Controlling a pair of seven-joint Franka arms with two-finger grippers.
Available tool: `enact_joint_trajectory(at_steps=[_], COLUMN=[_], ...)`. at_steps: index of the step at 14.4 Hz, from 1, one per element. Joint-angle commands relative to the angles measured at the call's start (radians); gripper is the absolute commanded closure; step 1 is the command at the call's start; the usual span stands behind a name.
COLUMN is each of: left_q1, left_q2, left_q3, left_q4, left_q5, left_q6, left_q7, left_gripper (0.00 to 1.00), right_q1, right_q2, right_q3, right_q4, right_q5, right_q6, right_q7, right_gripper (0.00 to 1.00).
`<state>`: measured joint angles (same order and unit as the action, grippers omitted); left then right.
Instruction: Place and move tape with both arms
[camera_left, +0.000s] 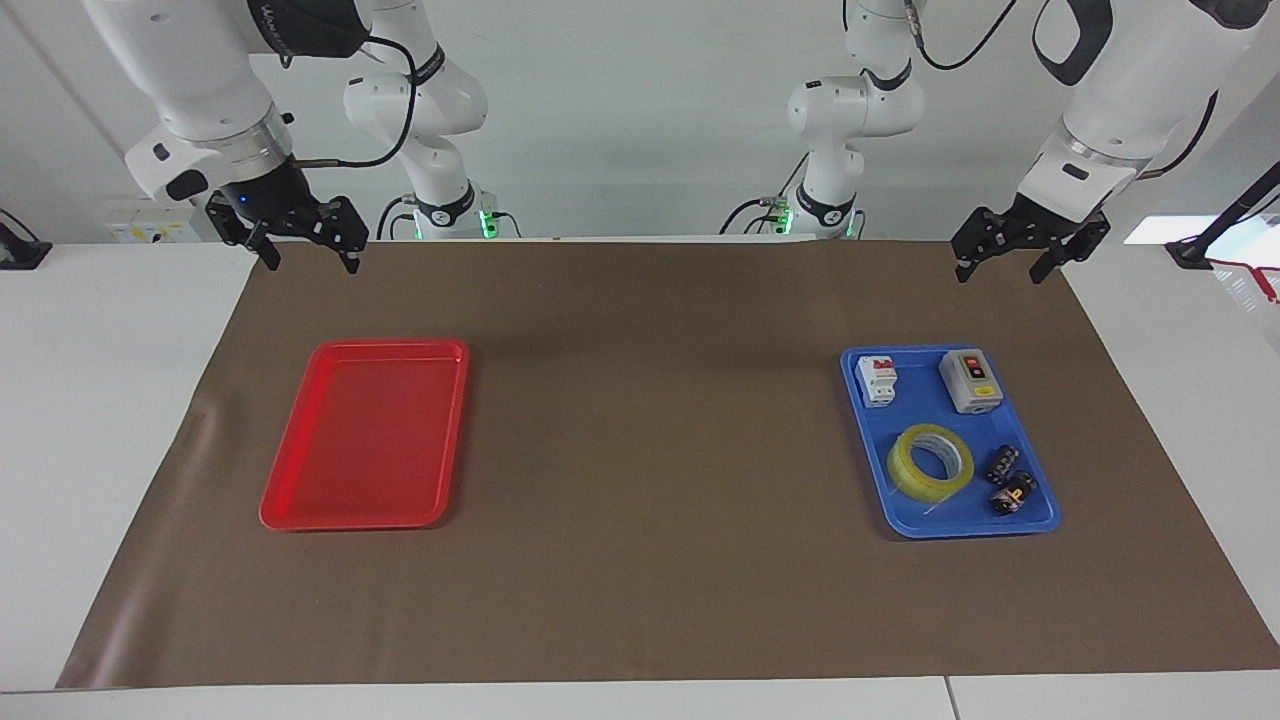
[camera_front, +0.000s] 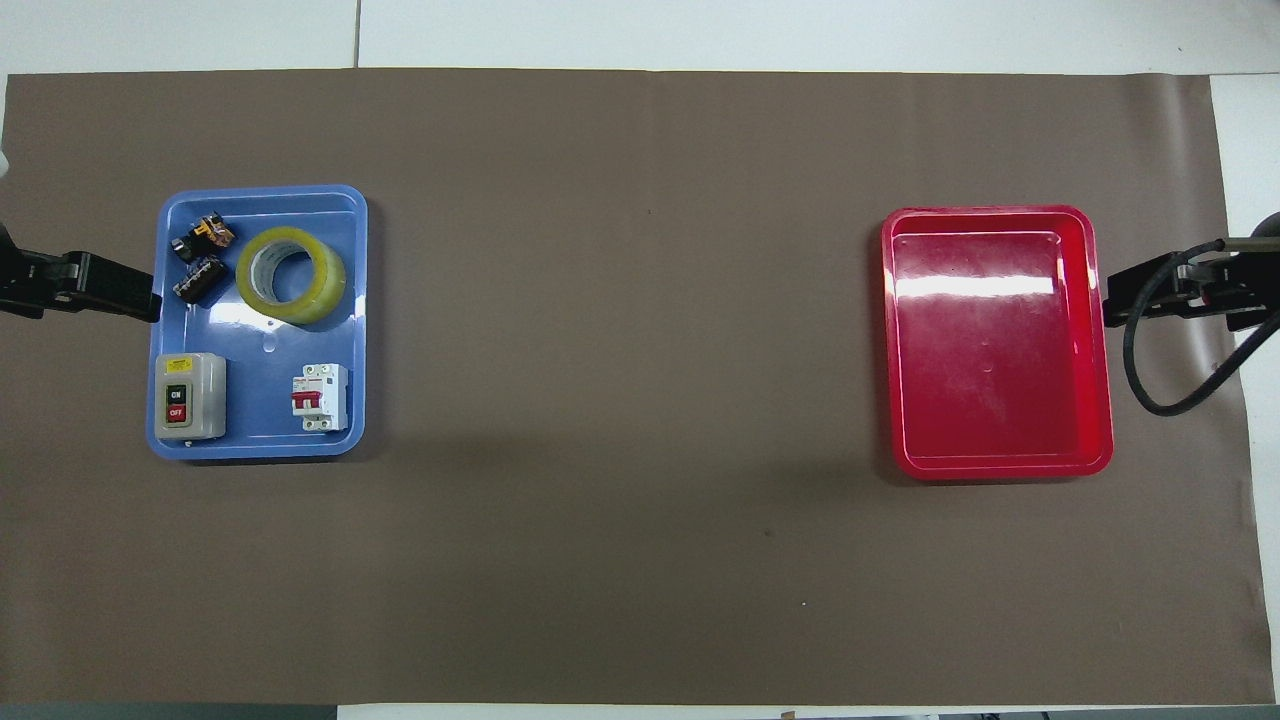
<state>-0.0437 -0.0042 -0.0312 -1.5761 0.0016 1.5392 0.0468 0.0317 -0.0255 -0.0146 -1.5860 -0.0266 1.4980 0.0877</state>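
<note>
1. The tape (camera_left: 930, 461) lies flat in the blue tray (camera_left: 870, 470) at the left arm's end of the table, its ring of translucent yellow around a white-grey core. It sits in the half of the tray farther from the robots, and nothing grips it.
2. Just beside the tape, toward the table's edge, lie two small black parts (camera_left: 1009, 480), one with an orange patch; any print on them is too small to read.
3. Nearer the robots in the same tray stands a grey switch box (camera_front: 190, 397) with a yellow label and two buttons that read "ON" in black and "OFF" in red.
4. Beside it sits a white circuit breaker (camera_front: 320, 397) with red levers; its lettering cannot be read.
5. The red tray (camera_left: 300, 480) at the right arm's end of the table holds nothing.
6. Both trays rest on a brown mat (camera_left: 650, 520) covering the table.
7. The left gripper (camera_left: 1008, 262) hangs in the air over the mat at the blue tray's end, fingers spread apart, holding nothing.
8. The right gripper (camera_left: 311, 255) hangs over the mat at its own end, fingers likewise apart and empty.
</note>
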Motion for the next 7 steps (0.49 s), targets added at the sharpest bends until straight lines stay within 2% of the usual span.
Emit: enact_joint_trajectory(at_steps=[1,7], left_q1=[-0.001,-0.002], left_q2=[-0.017,-0.02], left_q3=[0.001,0.001], left_q4=[-0.015,-0.016], left_q5=[0.015,0.015], left_q6=[0.006,-0.014], left_q7=[0.016,0.004], left_gripper=[0.0,0.0], right_q1=[-0.012,-0.013], right_q2=[-0.013,-0.013], right_q3=[0.004,0.004], right_q4=[-0.02,-0.02], right_q5=[0.004,0.004], right_q6=[0.016,0.018], right_q7=[-0.023,-0.023], right_gripper=[0.0,0.0])
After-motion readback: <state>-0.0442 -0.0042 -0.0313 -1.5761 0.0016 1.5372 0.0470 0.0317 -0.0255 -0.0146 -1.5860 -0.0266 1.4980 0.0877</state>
